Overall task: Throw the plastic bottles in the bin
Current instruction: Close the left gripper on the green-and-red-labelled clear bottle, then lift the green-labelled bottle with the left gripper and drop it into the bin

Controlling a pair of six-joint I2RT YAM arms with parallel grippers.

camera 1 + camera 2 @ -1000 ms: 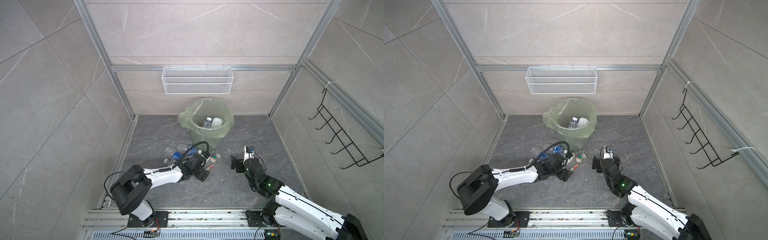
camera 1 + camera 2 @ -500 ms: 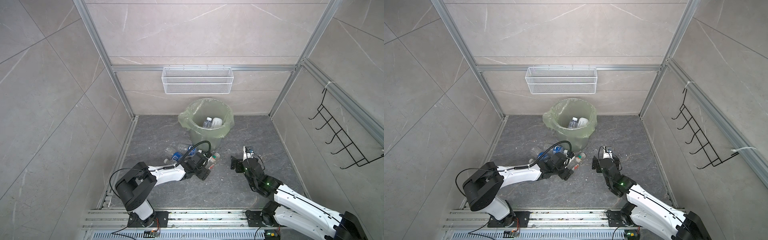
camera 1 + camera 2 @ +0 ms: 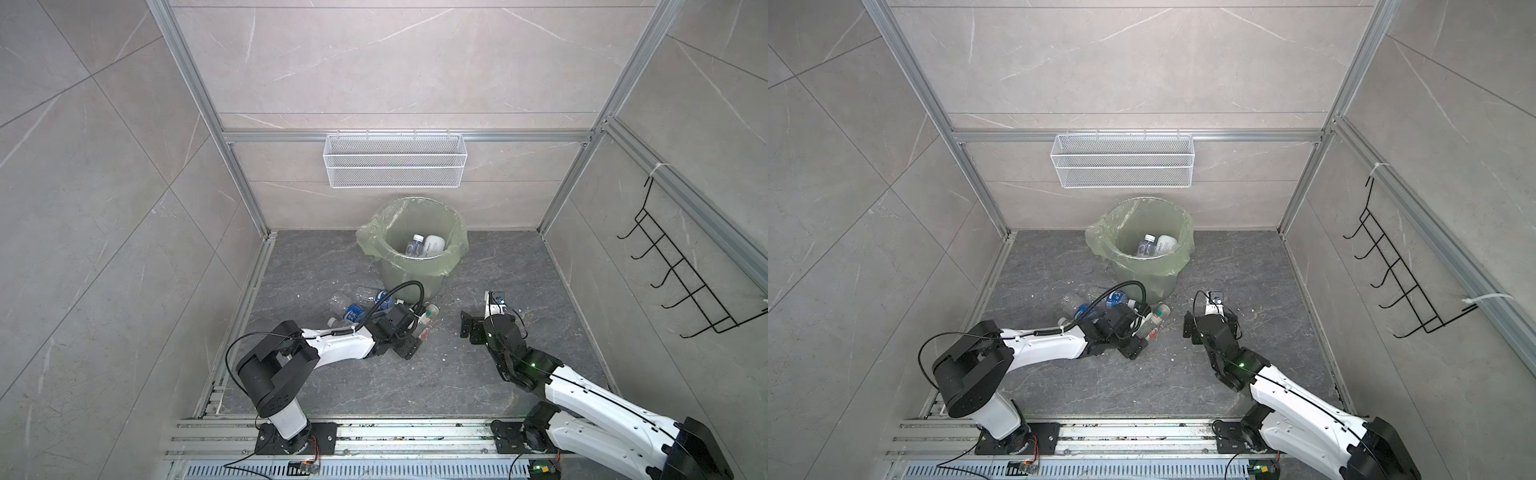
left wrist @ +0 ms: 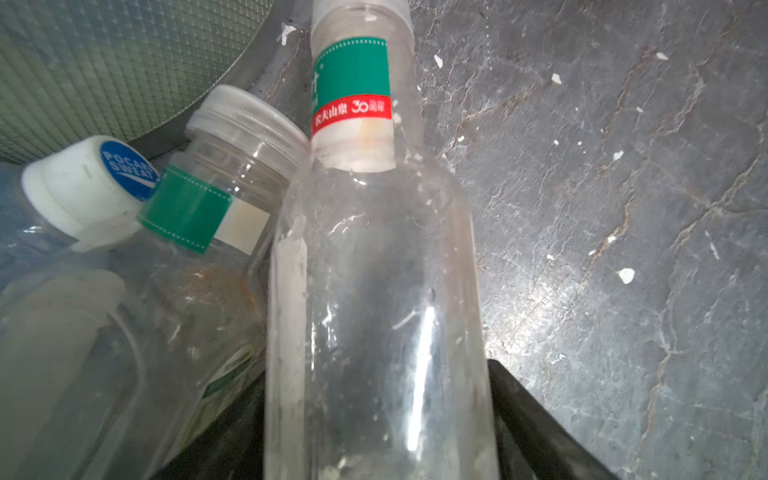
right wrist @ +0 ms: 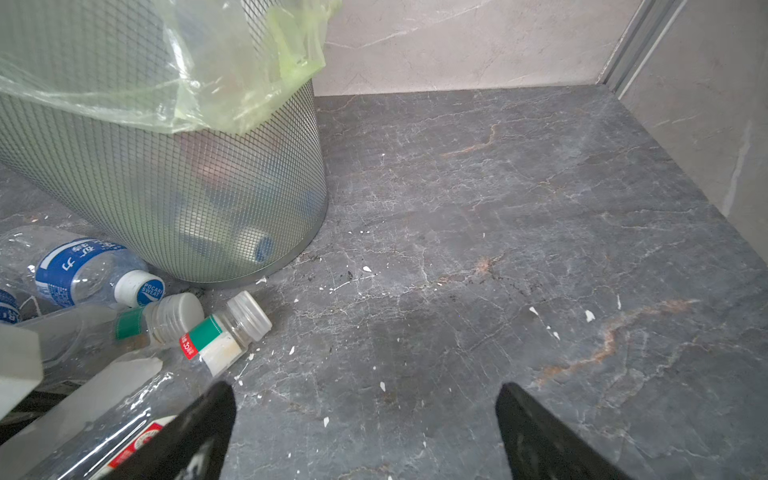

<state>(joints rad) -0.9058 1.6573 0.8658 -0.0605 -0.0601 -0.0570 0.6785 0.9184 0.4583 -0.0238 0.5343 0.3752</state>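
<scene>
Left gripper (image 3: 409, 334) was low over the grey floor (image 5: 498, 249), jaws closing on either side of a clear green-labelled bottle (image 4: 374, 291) that lay on its side, cap end near the base of the bin (image 3: 399, 278). Against it lay a second green-labelled bottle (image 4: 216, 199) and a Pocari Sweat bottle (image 5: 79, 270); more clear bottles (image 3: 353, 311) lay further left. Inside the bin sat a blue-labelled bottle (image 3: 414, 245) and a white bottle (image 3: 434, 243). Right gripper (image 5: 365, 399) hovered apart, over bare floor, jaws spread wide, holding nothing.
</scene>
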